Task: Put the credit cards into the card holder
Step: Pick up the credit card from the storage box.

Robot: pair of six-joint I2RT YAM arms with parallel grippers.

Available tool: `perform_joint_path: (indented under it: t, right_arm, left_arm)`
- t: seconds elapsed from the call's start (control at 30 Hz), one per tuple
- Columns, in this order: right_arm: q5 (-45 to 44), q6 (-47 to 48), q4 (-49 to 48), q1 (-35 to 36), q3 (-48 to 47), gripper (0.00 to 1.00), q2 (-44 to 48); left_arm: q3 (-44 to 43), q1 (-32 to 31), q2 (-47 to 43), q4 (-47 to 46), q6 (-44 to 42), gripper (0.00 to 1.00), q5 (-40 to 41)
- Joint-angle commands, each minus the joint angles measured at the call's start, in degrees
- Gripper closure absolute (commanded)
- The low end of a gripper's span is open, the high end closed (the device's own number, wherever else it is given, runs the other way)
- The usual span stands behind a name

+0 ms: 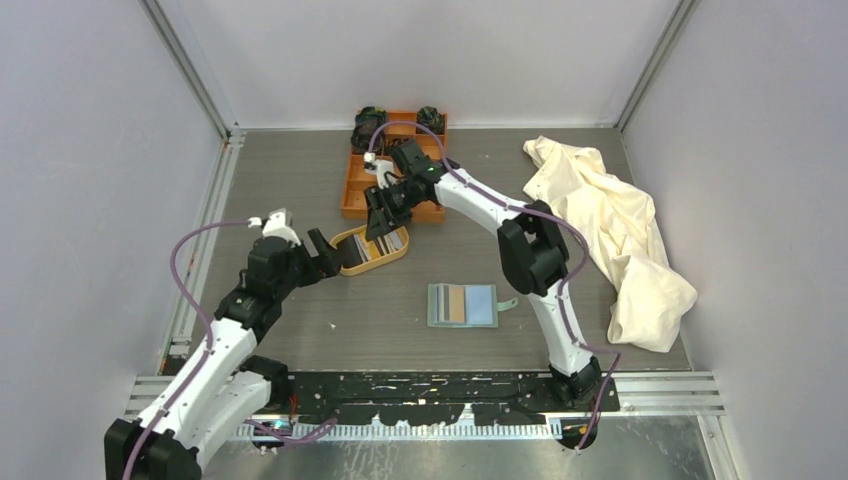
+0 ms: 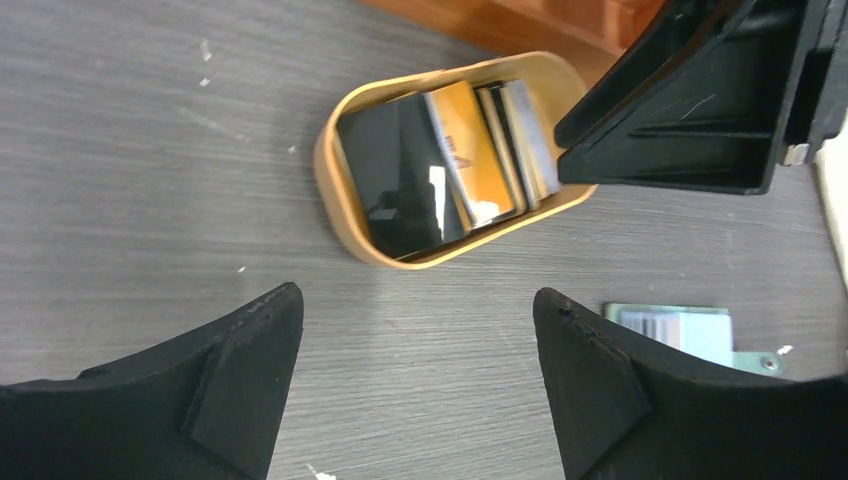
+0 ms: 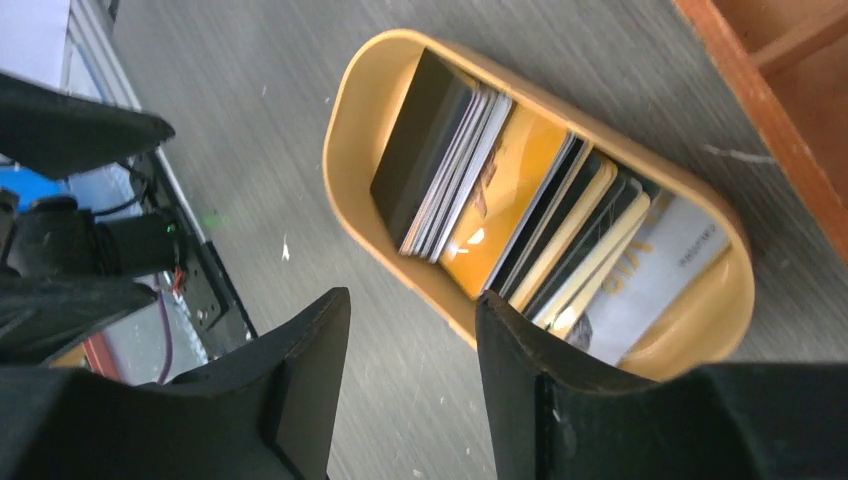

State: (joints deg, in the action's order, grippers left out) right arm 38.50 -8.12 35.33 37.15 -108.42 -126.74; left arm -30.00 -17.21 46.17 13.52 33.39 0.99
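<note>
Several credit cards (image 3: 500, 190) stand on edge, packed together in an oval tan tray (image 3: 345, 110): black, white, orange, tan and a pale one. The same credit cards (image 2: 450, 160) show in the left wrist view and, smaller, the credit cards (image 1: 385, 245) from above. The sage-green card holder (image 1: 463, 305) lies open flat on the table, with cards in its pockets; its corner is the card holder (image 2: 675, 325) in the left wrist view. My right gripper (image 3: 412, 300) hovers open over the tray's far rim, nothing between its fingers. My left gripper (image 2: 417, 300) is open and empty, just left of the tray.
An orange compartment box (image 1: 390, 180) stands behind the tray, under the right arm. A cream cloth (image 1: 610, 230) lies crumpled at the right. The two grippers, left gripper (image 1: 328, 255) and right gripper (image 1: 383, 222), are close together at the tray (image 1: 350, 268).
</note>
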Motion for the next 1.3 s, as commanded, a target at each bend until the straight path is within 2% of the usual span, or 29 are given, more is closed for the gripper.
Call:
perform_joint_path:
  t: [0.0, 0.07, 0.23, 0.43, 0.73, 1.13, 1.27]
  right_arm:
    - [-4.6, -4.1, 2.9, 0.5, -8.4, 0.47, -4.0]
    - [-6.1, -4.6, 3.4, 0.7, -9.9, 0.47, -5.8]
    - [-7.0, -5.6, 3.8, 1.1, -12.0, 0.47, -9.0]
    - [-4.0, -7.2, 3.7, 1.2, -12.7, 0.47, -10.8]
    - [1.4, -11.6, 1.5, 1.4, -11.9, 0.51, -12.1]
    - [3.8, -16.0, -0.4, 1.4, -11.8, 0.52, -12.9]
    - [7.5, -19.0, -3.2, 1.4, -10.9, 0.57, -12.0]
  left_arm:
    - [3.9, 3.0, 0.1, -5.5, 3.8, 0.16, 0.2]
    - [4.1, 4.5, 2.7, -6.2, 4.8, 0.19, -2.2]
    - [2.8, 7.4, 10.6, -10.7, 5.9, 0.34, -9.5]
    - [0.7, 8.3, 19.0, -13.2, 5.3, 0.40, -11.4]
    - [-3.0, 8.5, 26.7, -15.6, 3.9, 0.47, -12.5]
    - [-6.8, 8.5, 35.6, -17.1, 3.2, 0.67, -16.4]
    - [-7.7, 8.5, 37.4, -17.3, 3.1, 0.71, -18.0]
